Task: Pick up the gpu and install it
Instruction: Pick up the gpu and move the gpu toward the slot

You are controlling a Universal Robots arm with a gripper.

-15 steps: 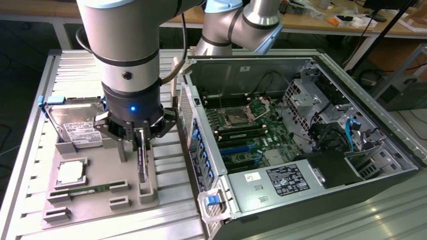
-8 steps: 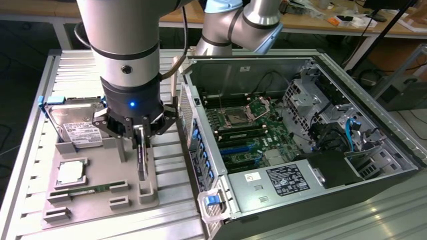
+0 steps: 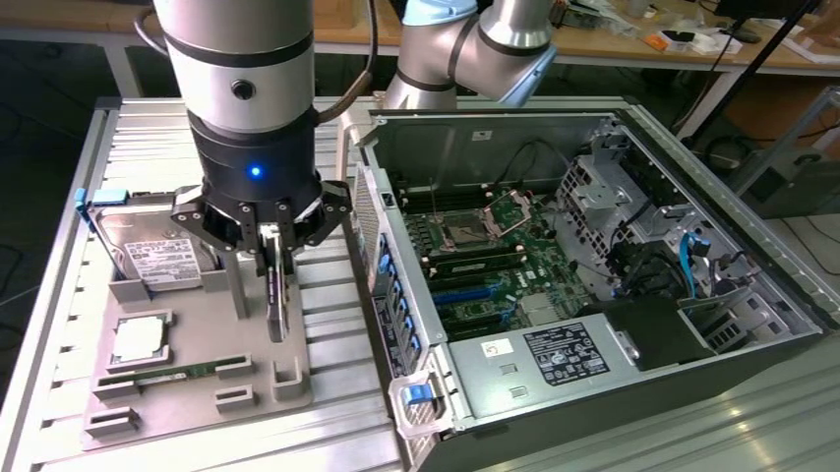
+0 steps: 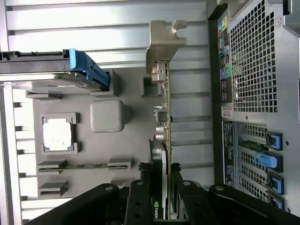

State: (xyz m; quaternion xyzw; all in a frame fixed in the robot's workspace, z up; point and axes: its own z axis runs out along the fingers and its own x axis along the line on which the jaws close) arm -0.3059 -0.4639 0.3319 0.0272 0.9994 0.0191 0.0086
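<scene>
Gripper (image 4: 161,190) (image 3: 273,241): black jaws clamped on the gpu (image 4: 165,117) (image 3: 274,295), one finger on each flat face. The card stands on edge, pinched partway along its length. From the jaws one stretch of it runs clear, ending in a silvery bracket (image 4: 164,40) at the far end. A green logo sits on the part between the jaws.

In the exterior view the gpu hangs straight down from the gripper. Its lower end is above the grey tray (image 3: 197,393) (image 4: 131,140), near the tray edge that faces the computer case (image 3: 393,285) (image 4: 253,61). The card is clear of its tray slot.

Also on the tray:
- processor (image 3: 141,339) (image 4: 58,133), flat in a square pocket
- memory stick (image 3: 171,374) (image 4: 84,165), lying between two holders, near the processor
- hard drive (image 3: 151,251) (image 4: 42,75), white label, propped at the tray's far end with a blue tab at one corner

All three lie well apart from the jaws.

The tray rests on the ribbed metal worktop (image 3: 53,344) (image 4: 93,28).

The case lies on its side, just beside the tray on the exterior view's right, with its side panel off. The motherboard (image 3: 486,265) is exposed inside. Blue latches (image 4: 269,159) line the slot openings on the rear panel. The gpu runs roughly parallel to that panel, apart from it.

The arm (image 3: 243,59) rises out of frame above the gripper. Wooden benches (image 3: 630,49) with clutter stand behind.
</scene>
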